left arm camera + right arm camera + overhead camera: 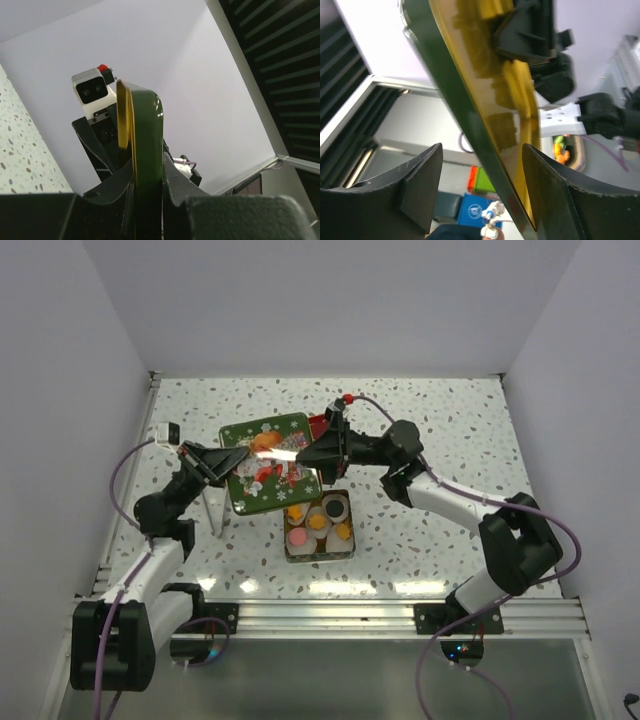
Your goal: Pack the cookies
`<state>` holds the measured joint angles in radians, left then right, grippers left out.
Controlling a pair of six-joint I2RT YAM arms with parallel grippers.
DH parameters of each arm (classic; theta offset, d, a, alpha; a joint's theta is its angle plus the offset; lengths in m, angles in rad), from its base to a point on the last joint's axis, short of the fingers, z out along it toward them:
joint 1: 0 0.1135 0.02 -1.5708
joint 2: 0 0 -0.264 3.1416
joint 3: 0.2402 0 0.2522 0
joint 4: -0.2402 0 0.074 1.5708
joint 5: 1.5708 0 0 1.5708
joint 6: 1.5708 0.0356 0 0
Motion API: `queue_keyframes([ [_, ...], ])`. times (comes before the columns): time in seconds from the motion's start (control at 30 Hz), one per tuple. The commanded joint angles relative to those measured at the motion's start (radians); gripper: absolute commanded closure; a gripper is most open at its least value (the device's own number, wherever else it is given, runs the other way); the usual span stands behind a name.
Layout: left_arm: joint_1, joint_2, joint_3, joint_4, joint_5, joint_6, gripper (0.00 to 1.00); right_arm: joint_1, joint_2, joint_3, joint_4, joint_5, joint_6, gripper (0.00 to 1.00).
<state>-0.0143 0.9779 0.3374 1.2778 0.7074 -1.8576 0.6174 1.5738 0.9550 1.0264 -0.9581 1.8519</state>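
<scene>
My left tool (148, 186) pinches the stiff, slick lid (145, 130) by its rim; my right tool (481, 150) stands wide around it. The cookies (318, 523), lower centre, look light and brittle, so I would grip them gently by the edges.

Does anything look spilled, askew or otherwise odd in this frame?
Nothing is spilled: the cookies sit inside the open tin. The one oddity is the lid, held up in the air instead of on the tin. The left gripper clamps one edge, and the right gripper straddles the opposite edge with its fingers apart.

Plain white walls (330, 300) on three sides; white speckled tabletop (480, 430); aluminium rail (330, 612) along near edge.
</scene>
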Motion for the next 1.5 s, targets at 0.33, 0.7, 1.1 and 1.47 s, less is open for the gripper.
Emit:
queue_keyframes([
  [0.33,-0.024,-0.019,-0.003,-0.415,0.138,0.435,0.91,-0.041,-0.092,-0.010,-0.981,0.021,-0.724,0.37],
  [0.7,-0.128,0.197,-0.124,-0.396,0.110,0.557,0.91,-0.057,-0.044,-0.030,-1.184,0.085,-0.902,0.41],
  [1.1,-0.173,0.539,-0.187,-0.060,0.116,0.543,0.85,-0.131,-0.015,-0.048,-1.324,0.113,-1.017,0.44],
  [1.47,-0.181,0.512,-0.216,-0.173,0.048,0.640,0.76,-0.136,0.017,-0.015,-1.359,0.122,-1.050,0.44],
])
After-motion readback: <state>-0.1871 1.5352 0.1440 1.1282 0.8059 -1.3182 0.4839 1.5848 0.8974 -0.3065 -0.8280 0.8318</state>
